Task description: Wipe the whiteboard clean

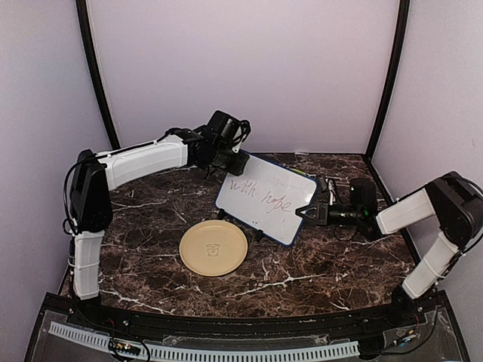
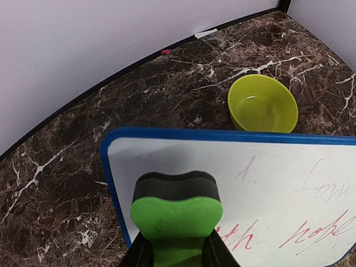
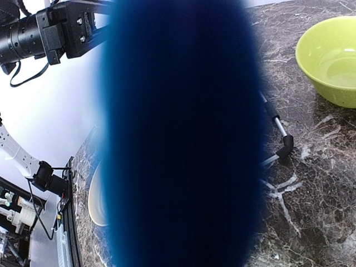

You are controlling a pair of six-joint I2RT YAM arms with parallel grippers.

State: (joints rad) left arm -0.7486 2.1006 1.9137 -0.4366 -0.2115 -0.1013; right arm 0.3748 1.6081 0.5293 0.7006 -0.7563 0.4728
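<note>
The whiteboard (image 1: 264, 197) stands tilted on its easel feet mid-table, blue-framed, with red writing and faint smeared marks above it. My left gripper (image 1: 235, 162) is at its top left corner, shut on the green bone-shaped eraser (image 2: 176, 214), whose black felt side rests against the board (image 2: 278, 183) near that corner. My right gripper (image 1: 309, 212) is at the board's right edge and looks closed on the frame. In the right wrist view the blurred blue frame (image 3: 178, 139) fills the middle and hides the fingers.
A round tan plate (image 1: 213, 247) lies in front of the board, and its rim also shows in the right wrist view (image 3: 94, 194). A lime-green bowl (image 2: 262, 104) sits behind the board, near the back wall. An easel leg (image 3: 278, 130) rests on the marble.
</note>
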